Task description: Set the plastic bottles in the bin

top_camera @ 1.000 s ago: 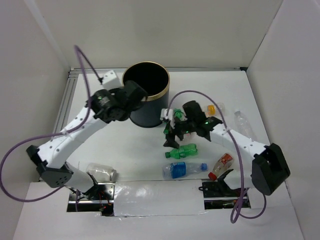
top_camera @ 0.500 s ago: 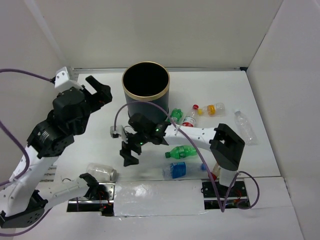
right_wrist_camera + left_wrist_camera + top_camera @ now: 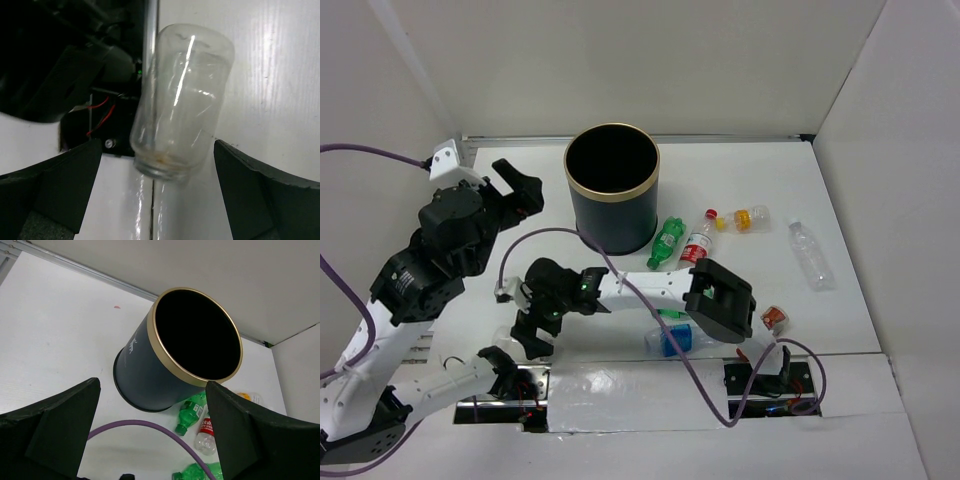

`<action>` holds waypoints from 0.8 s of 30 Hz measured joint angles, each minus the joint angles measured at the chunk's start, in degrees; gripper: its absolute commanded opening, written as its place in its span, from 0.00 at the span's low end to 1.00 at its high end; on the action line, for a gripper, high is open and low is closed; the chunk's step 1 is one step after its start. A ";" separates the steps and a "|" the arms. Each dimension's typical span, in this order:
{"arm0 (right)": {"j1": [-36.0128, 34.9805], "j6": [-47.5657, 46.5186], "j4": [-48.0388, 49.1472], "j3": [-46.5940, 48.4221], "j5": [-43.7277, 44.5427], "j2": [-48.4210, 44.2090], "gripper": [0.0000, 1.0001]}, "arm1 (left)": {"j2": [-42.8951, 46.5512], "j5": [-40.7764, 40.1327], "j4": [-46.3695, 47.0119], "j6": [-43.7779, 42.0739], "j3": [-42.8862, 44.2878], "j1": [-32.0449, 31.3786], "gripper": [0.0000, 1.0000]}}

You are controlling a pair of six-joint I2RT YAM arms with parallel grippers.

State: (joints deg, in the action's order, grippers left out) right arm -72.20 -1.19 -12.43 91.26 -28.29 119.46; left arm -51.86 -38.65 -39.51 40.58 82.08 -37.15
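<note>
The dark bin (image 3: 611, 205) with a gold rim stands upright at the back centre; it also shows in the left wrist view (image 3: 150, 370). My left gripper (image 3: 516, 186) is open and empty, raised to the left of the bin. My right gripper (image 3: 533, 334) is open, low at the near left, its jaws either side of a clear capless bottle (image 3: 181, 100) that lies on the table. A green bottle (image 3: 666, 243), a red-white labelled bottle (image 3: 697, 243) and a yellow-labelled bottle (image 3: 750, 217) lie to the right of the bin.
A clear bottle (image 3: 810, 253) lies at the far right. A blue-labelled bottle (image 3: 671, 341) and a red-capped one (image 3: 775, 318) lie near the front, partly under the right arm. A purple cable (image 3: 165, 432) crosses the table. Taped panels and wiring run along the front edge (image 3: 620, 395).
My right arm swung left from the bottles beside the bin to the clear bottle at the near left. My left arm drew back from the bin and rose to the left.
</note>
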 measured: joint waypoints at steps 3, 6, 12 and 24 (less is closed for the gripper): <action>-0.55 1.22 0.02 2.64 3.17 3.04 1.00 | 0.55 0.24 0.00 -0.09 -0.09 0.11 0.99; -0.83 1.62 -0.02 3.93 6.27 4.70 1.00 | 1.55 0.44 0.02 -0.11 -0.79 0.37 0.99; -2.99 1.20 0.07 5.60 12.07 7.74 1.00 | 3.13 0.90 -0.68 0.00 -2.10 0.50 0.99; -5.62 -2.21 1.07 3.98 18.01 8.66 0.09 | 5.99 2.49 -1.99 1.25 -5.29 0.52 0.99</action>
State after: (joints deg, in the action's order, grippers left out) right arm -77.82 -3.40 -11.35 95.24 -10.28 128.11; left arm -45.87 -36.16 -41.50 41.82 76.79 -36.62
